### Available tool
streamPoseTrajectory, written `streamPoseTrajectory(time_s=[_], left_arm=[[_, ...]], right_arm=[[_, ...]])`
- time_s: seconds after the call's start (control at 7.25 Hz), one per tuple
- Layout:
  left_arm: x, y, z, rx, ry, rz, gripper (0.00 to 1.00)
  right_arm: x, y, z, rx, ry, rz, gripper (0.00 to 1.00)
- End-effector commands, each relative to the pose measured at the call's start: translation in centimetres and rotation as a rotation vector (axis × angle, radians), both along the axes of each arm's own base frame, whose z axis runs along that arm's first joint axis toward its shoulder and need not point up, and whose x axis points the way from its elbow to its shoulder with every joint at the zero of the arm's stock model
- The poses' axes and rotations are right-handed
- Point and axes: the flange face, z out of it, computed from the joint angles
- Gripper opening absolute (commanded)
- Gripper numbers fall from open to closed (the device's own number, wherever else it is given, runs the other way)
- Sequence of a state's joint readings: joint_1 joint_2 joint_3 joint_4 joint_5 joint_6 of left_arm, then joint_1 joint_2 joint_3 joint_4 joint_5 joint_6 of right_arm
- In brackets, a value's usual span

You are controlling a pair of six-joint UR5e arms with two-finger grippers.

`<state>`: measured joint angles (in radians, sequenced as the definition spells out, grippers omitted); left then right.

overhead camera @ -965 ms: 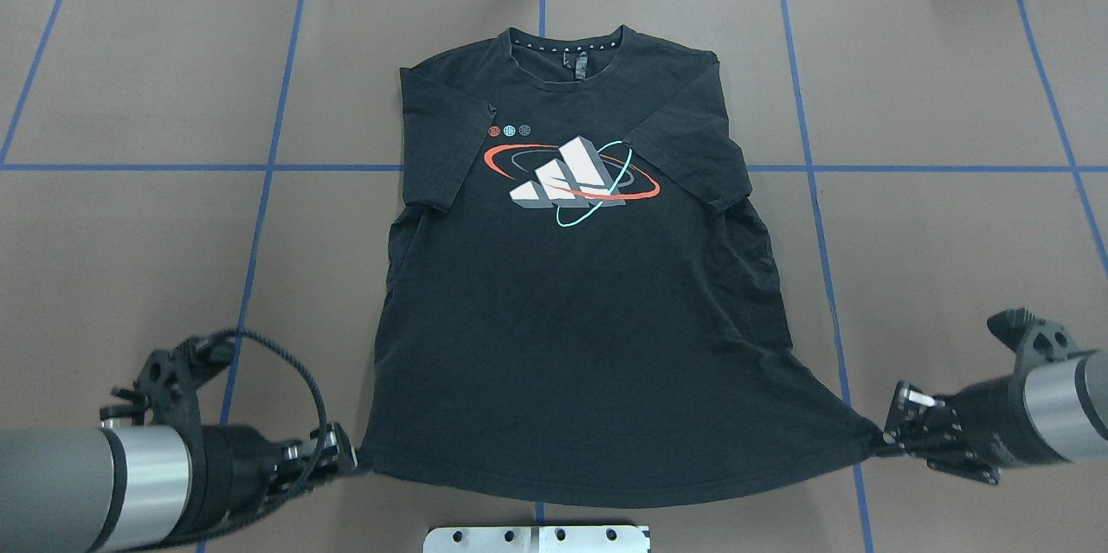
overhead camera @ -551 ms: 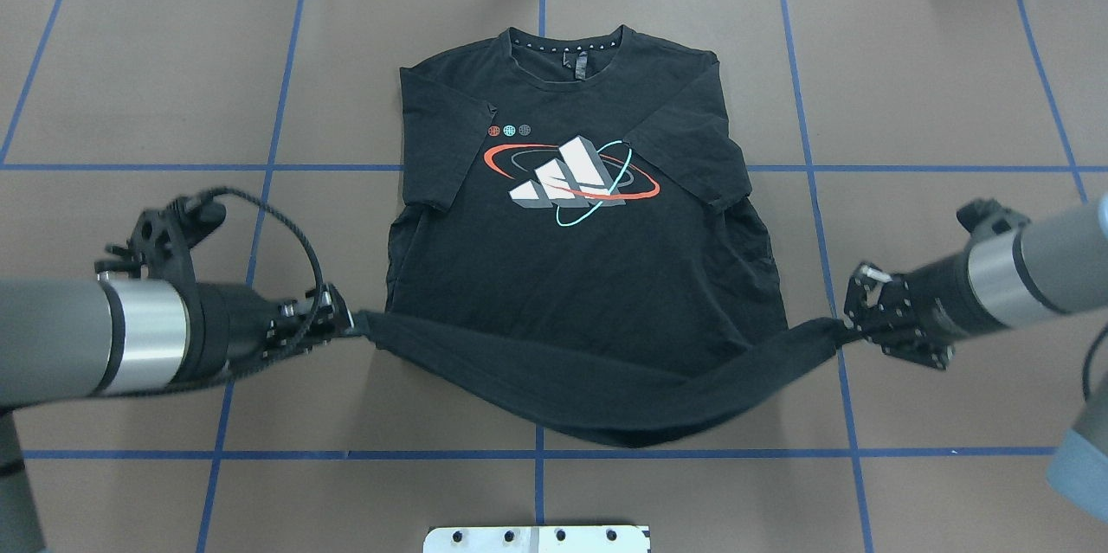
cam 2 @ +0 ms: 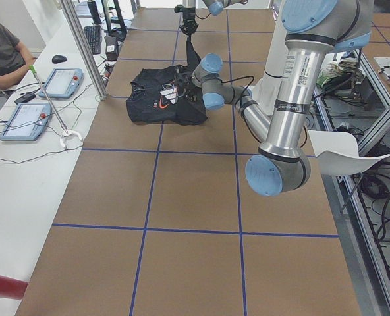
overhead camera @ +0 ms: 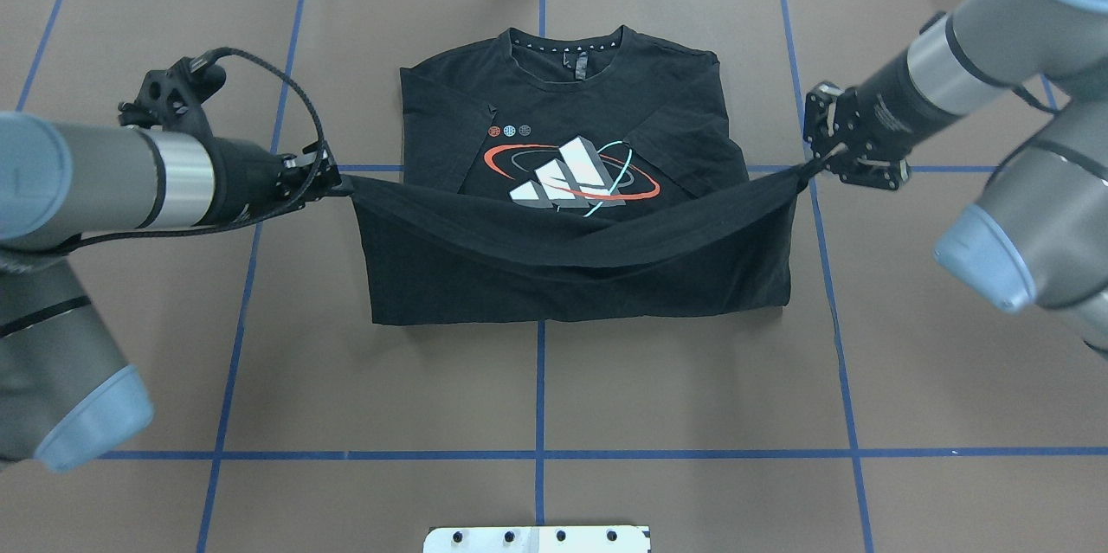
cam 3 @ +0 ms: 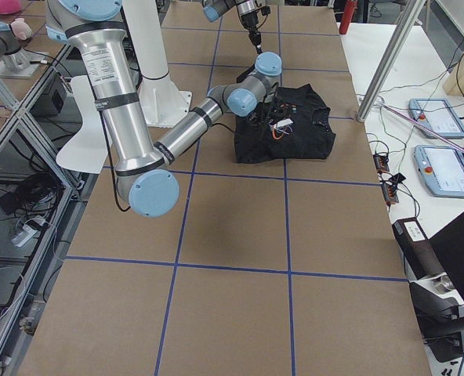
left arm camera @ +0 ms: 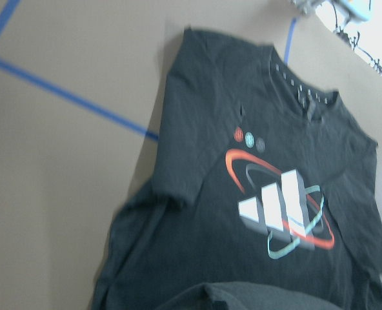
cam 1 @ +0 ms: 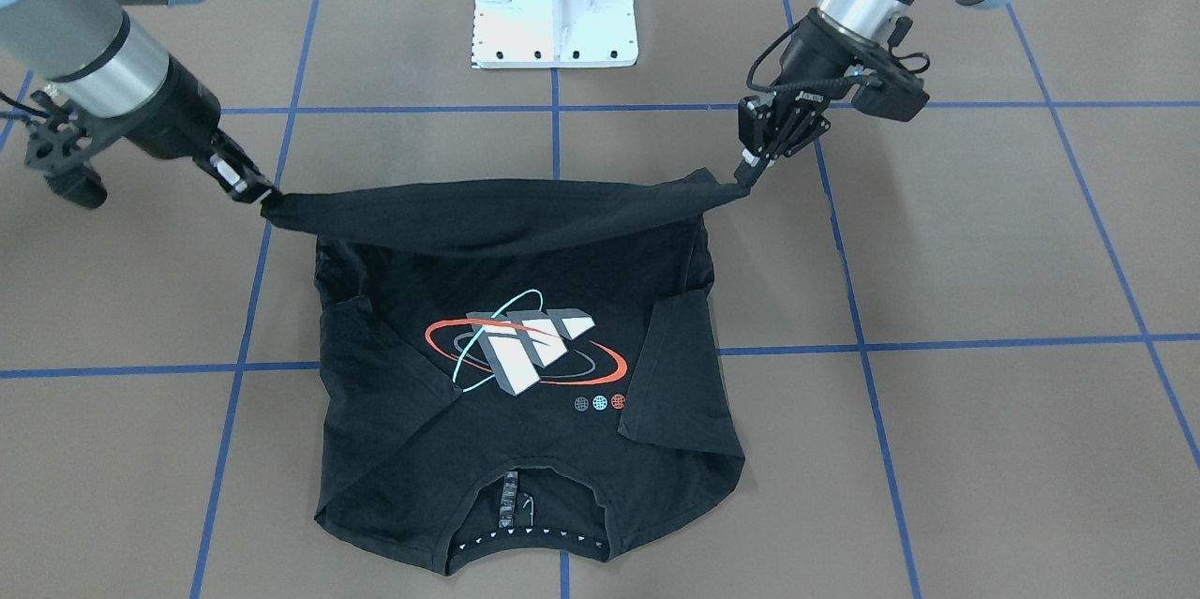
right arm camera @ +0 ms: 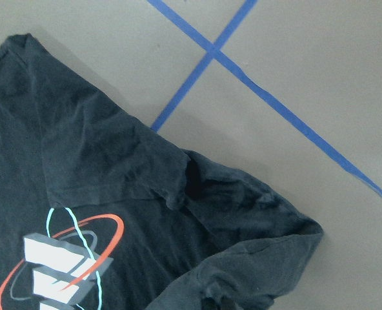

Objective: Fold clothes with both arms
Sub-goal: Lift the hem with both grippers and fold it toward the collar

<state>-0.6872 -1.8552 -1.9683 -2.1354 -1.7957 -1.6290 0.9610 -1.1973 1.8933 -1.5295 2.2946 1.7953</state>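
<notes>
The black T-shirt [overhead camera: 571, 259] lies logo side up on the brown table, collar at the far edge, both sleeves folded inward. Its bottom hem is lifted and stretched taut across the middle, just below the red, teal and white logo [overhead camera: 567, 176]. My left gripper [overhead camera: 333, 181] is shut on the hem's left corner. On the hem's right corner my right gripper [overhead camera: 814, 165] is shut. In the front-facing view the hem band hangs between the right gripper [cam 1: 265, 196] and the left gripper [cam 1: 745, 177]. Both wrist views show the shirt [left arm camera: 262, 194] [right arm camera: 94, 213] below, no fingers.
Blue tape lines [overhead camera: 541, 389] grid the brown table. A white pedestal base [cam 1: 555, 4] stands at the robot's side. In the left side view a person [cam 2: 4, 52] sits at a bench with tablets [cam 2: 25, 120]. Bare table lies on both sides of the shirt.
Both grippers have carried the hem away from the near edge toward the collar, up over the shirt. The lower half now folds over itself, and the hem reaches the logo's lower edge.
</notes>
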Motion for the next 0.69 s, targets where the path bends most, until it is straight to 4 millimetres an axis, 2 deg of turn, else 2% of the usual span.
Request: streamPoseTrajectory(time_s=[0.0, 0.14, 0.28, 0.41, 0.55], left_arm=[[3.2, -6.8, 1.5, -0.012, -0.032, -0.050, 0.00], [3.2, -10.3, 3.5, 0.011, -0.019, -0.089, 0.00], [3.1, -13.6, 4.4, 0.023, -0.041, -0.116, 0.00], [3.0, -15.5, 5.0, 0.032, -0.072, -0.128, 0.00], [3.5, -17.2, 6.7, 0.026, -0.082, -0.141, 0.00]], right_arm=[[-0.4, -8.7, 1.0, 0.000, 0.067, 0.017, 0.00], [-1.6, -11.7, 1.3, 0.016, 0.112, 0.016, 0.00], [-2.8, -14.3, 1.4, 0.014, 0.153, 0.033, 0.00], [-3.7, -15.9, 2.3, 0.040, 0.185, 0.015, 0.00], [-4.5, -17.0, 3.0, 0.044, 0.219, 0.013, 0.00]])
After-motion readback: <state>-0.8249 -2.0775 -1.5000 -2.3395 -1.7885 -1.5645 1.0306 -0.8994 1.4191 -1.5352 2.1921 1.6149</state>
